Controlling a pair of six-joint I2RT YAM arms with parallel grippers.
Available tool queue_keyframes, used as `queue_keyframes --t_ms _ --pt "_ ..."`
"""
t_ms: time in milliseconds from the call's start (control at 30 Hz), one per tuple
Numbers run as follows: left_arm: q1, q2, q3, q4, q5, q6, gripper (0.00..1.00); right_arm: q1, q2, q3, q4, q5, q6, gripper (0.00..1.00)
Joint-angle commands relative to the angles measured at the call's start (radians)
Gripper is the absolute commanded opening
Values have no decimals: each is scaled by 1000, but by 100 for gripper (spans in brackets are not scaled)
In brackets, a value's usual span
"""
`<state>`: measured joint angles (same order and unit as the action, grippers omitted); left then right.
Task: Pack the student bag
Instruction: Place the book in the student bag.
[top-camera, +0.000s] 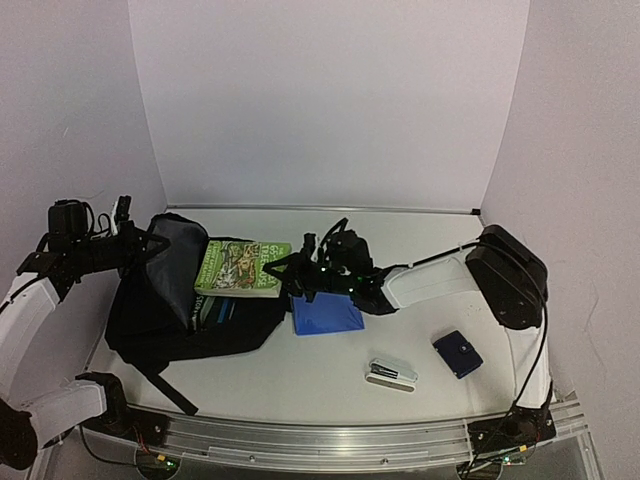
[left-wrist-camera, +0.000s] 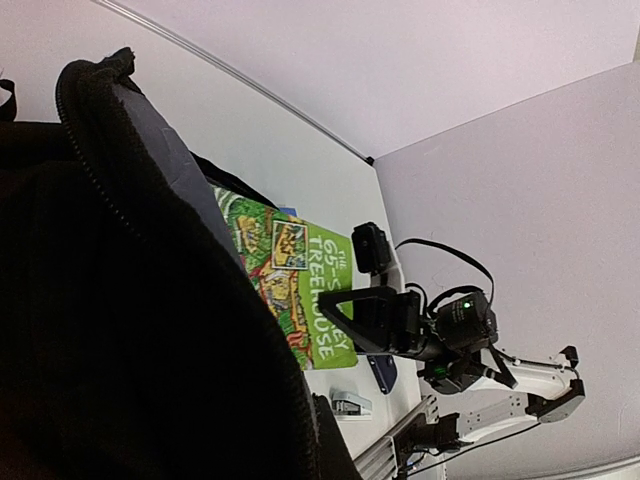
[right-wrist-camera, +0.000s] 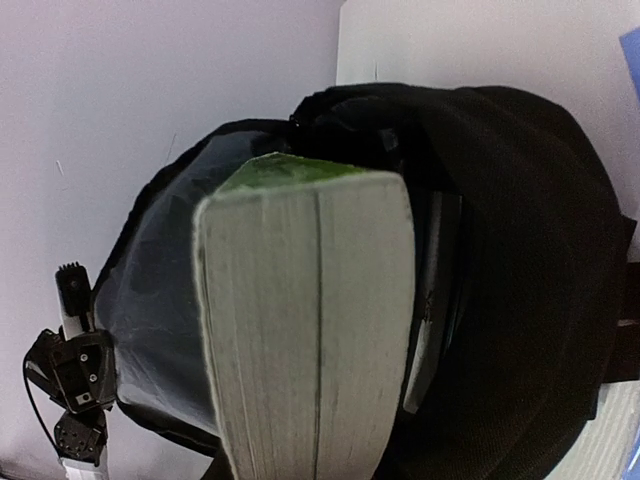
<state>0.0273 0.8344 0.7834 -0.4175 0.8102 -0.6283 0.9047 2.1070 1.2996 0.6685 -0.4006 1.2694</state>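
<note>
Right gripper is clamping the green book at the student bag mouth, left gripper pinching it open; I'm judging a deeper push comes next.

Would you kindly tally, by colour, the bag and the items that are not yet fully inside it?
Black: 1, the large black soft fabric backpack
Green: 1, the green paperback book
Blue: 2, the flat bright blue rectangular notebook and the small dark blue pouch
Silver: 1, the small silver stapler
Total: 5
</note>
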Motion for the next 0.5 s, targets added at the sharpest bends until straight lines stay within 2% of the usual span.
queue_keyframes --t_ms 0,100,233,400,467 --pt "2 -21 44 83 79 10 0 30 44 124 138 -1 67 0" --pt "2 -18 47 94 91 8 0 45 87 166 55 12 63 0" --pt "2 -10 54 120 114 -2 0 72 124 247 -156 64 15 0" --pt "-18 60 51 195 160 -51 0 100 186 334 -216 46 8 0" --pt "-70 80 65 198 140 -44 0 109 213 371 -224 36 4 0"
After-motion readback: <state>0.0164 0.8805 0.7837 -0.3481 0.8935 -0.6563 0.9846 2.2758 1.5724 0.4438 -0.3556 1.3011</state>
